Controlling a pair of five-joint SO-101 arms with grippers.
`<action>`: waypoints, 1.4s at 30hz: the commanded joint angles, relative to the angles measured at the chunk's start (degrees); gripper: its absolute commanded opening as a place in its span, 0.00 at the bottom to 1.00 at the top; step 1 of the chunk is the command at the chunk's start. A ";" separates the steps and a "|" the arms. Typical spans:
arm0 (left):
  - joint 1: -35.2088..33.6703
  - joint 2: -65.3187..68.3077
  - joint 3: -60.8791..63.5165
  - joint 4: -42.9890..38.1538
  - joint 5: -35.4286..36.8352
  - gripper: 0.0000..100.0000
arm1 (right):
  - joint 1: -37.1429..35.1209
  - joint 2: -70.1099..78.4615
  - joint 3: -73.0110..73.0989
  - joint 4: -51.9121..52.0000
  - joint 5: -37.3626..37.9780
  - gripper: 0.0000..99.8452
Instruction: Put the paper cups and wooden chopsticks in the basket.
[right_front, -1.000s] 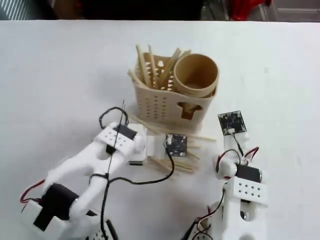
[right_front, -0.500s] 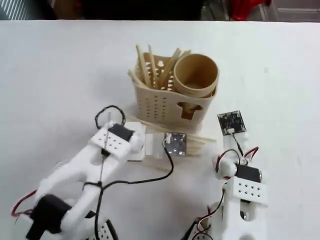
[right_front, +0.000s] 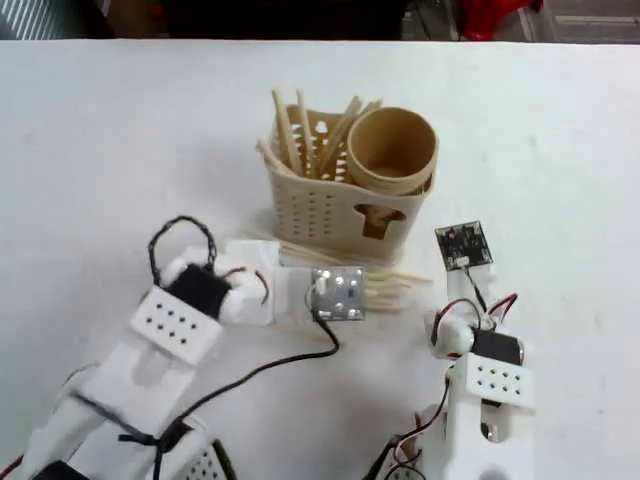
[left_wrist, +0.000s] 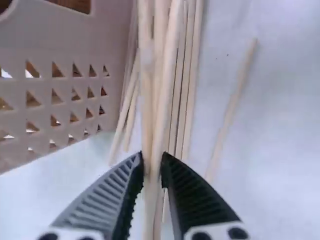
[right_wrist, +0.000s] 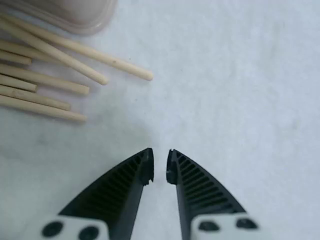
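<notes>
Already in basket (right_front: 320, 212): paper cup (right_front: 392, 150), some chopsticks (right_front: 286, 132). Remaining: loose chopsticks (left_wrist: 172, 75) ahead of narrow left pincer (left_wrist: 151, 167), seemingly pinched; right pincer (right_wrist: 160, 167) near-closed, empty.

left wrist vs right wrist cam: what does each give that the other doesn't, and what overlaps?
Left wrist: the perforated side wall of the basket, and the left gripper closed on chopsticks from the bundle lying along that wall.
Right wrist: the right gripper, nearly shut with nothing between its jaws, above bare table, just off the chopsticks' loose ends.
Both: chopsticks lying on the white table beside the basket.
</notes>
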 joint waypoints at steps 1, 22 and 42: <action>1.36 -0.66 -1.32 0.09 1.58 0.02 | -0.57 -1.10 -0.44 -1.01 -0.18 0.06; 3.65 -4.09 -18.73 5.01 19.34 0.02 | -0.66 -1.10 -0.18 -1.80 -0.09 0.06; 3.47 -10.42 -18.11 -24.88 43.25 0.02 | -0.66 -1.10 -0.18 -1.80 -0.09 0.06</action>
